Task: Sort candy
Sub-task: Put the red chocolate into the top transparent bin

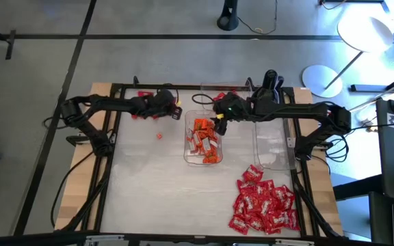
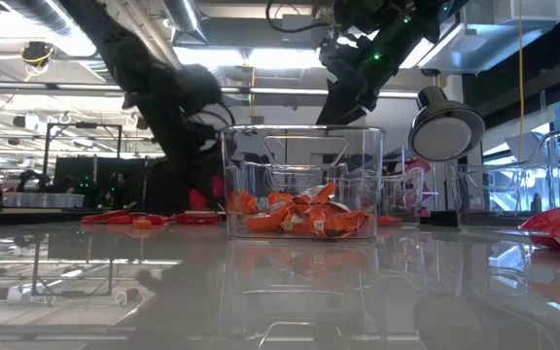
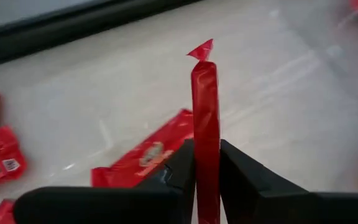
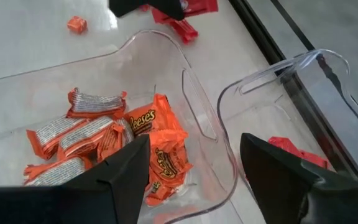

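My left gripper (image 1: 176, 109) hangs near the table's far edge, left of the trays, shut on one plain red candy (image 3: 205, 93). More red candy (image 3: 148, 155) lies flat on the table below it. My right gripper (image 4: 194, 155) stands open over a clear tray (image 1: 204, 140) that holds several orange candies (image 4: 157, 140), with nothing between its fingers. A second clear tray (image 1: 276, 143) stands right beside it, with a red candy (image 4: 291, 149) lying in it. My left gripper pinches the red candy's two flat faces (image 3: 206, 134) between its two fingers, at the candy's lower end. The fingers slant downward. The candy sticks out past the fingertips, edge-on to the wrist camera, its crimped end (image 3: 202, 50) foremost, lifted clear of the table.
A big heap of red candy with white marks (image 1: 262, 205) lies at the near right. One small orange piece (image 1: 160, 136) lies loose left of the trays. Red candies (image 1: 142, 94) sit by the black frame rail (image 1: 115, 89) at the far edge.
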Controlling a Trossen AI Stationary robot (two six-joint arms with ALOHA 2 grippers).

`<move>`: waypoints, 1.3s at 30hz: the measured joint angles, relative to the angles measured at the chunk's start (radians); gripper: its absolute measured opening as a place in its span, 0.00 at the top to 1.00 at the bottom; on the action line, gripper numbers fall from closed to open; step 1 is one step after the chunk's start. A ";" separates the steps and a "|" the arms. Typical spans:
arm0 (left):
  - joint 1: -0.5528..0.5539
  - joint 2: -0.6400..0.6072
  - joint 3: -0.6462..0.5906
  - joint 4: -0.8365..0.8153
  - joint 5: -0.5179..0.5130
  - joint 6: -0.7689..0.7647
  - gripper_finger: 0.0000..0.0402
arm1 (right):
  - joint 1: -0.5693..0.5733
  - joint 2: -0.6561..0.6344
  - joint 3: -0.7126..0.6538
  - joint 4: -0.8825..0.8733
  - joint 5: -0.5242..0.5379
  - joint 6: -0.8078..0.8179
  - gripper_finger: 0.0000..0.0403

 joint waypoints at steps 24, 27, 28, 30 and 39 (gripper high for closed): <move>-0.499 -0.264 0.002 -0.010 -0.119 -0.042 0.92 | 0.000 0.025 0.000 0.126 -0.175 -0.002 0.38; -0.559 -0.264 0.002 -0.009 -0.175 -0.052 0.91 | -0.001 0.043 0.001 0.197 -0.282 0.037 0.35; -0.576 -0.264 0.002 -0.005 -0.190 -0.052 0.90 | -0.001 0.051 0.001 0.208 -0.314 0.055 0.33; -0.608 -0.264 -0.001 0.017 -0.211 -0.053 0.90 | 0.001 0.075 0.000 0.253 -0.365 0.072 0.28; -0.723 -0.264 -0.034 0.123 -0.330 -0.041 0.92 | 0.058 0.139 0.000 0.278 -0.522 0.031 0.17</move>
